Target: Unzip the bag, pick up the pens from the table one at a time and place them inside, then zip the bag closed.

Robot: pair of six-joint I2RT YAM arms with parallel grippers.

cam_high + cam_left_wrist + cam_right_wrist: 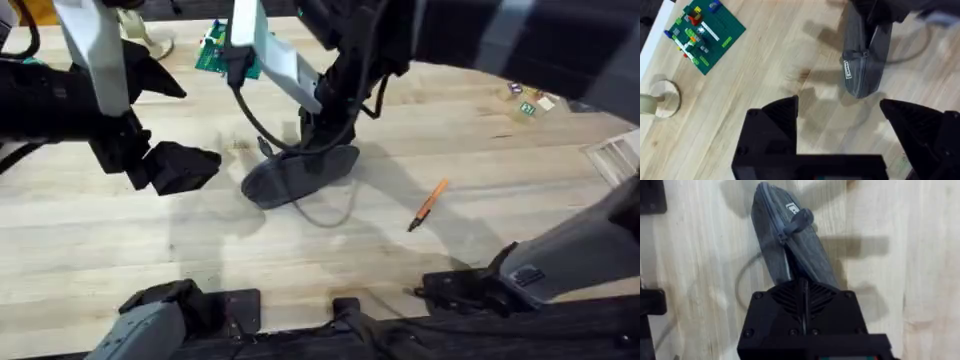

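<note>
- Currently the step looks like putting a pen inside: the right hand [802, 292] is down on the grey bag [298, 176], its two fingers pressed together in the open mouth of the bag, while the zipper pull [799, 220] sits farther along toward the far end.
- Next, by my judgement, the right hand needs to open and let go inside the bag, then the orange pen needs fetching.
- Left hand [185, 166] hovers just beside the bag's rounded end, fingers spread apart and holding nothing.
- One orange pen [429, 203] lies on the tabletop [120, 250], well apart from the bag (not yet collected).
</note>
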